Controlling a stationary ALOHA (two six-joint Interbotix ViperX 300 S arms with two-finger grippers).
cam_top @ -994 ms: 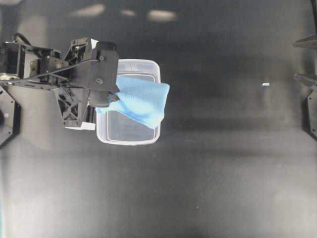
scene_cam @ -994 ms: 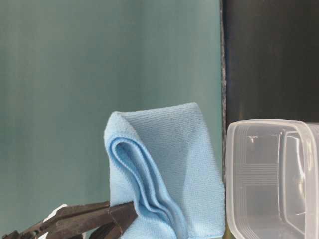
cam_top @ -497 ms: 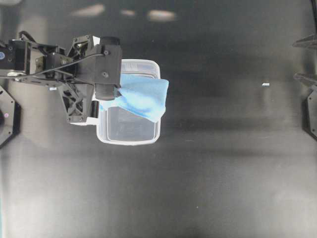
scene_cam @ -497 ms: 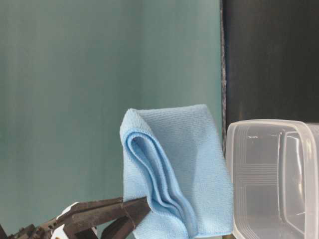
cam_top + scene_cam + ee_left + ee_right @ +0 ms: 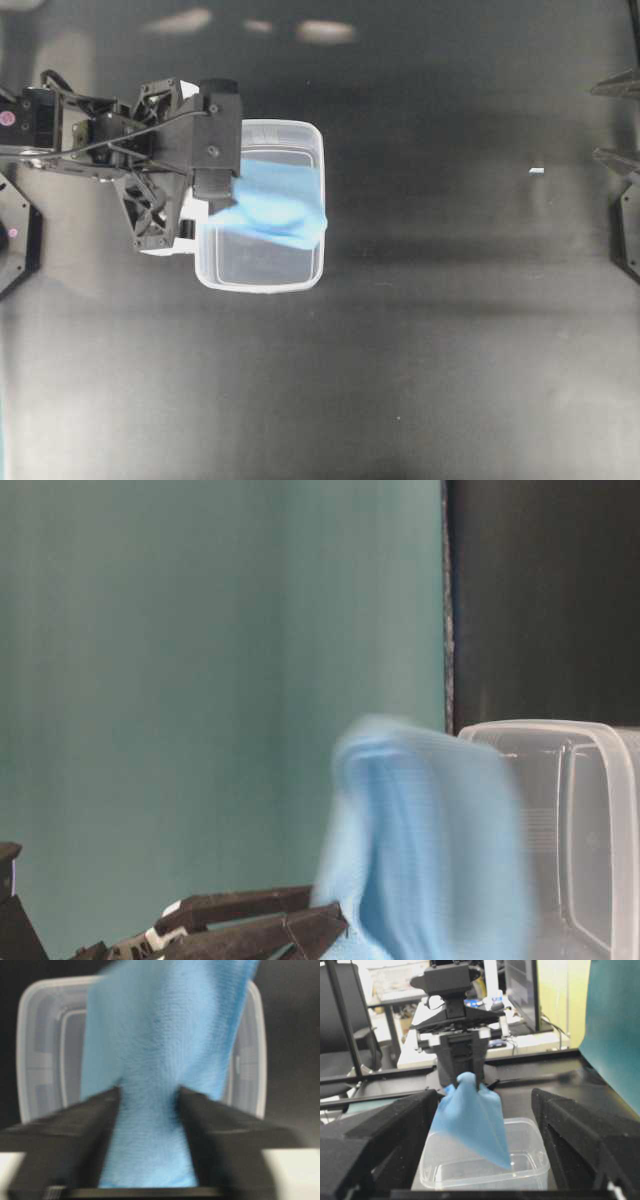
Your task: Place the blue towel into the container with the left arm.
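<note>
The blue towel (image 5: 280, 205) hangs blurred over the container (image 5: 300, 128), its lower corner dipping inside the clear tub (image 5: 530, 1165). My left gripper (image 5: 225, 200) is at the tub's left rim, just above it. In the left wrist view its jaws (image 5: 149, 1092) stand apart, with the towel (image 5: 165, 1035) loose between them and the container (image 5: 30, 1060) below. The table-level view shows the towel (image 5: 430, 850) smeared by motion beside the tub (image 5: 600, 780). My right gripper (image 5: 612, 122) rests open and empty at the far right edge.
A small white scrap (image 5: 536, 171) lies on the black table right of centre. A teal backdrop (image 5: 200, 680) stands behind the left arm. The left arm's body (image 5: 90, 140) stretches in from the left edge.
The left jaws have parted from a tight grip. The towel has slid left and downward over the tub and is now blurred. The right arm has not moved.
</note>
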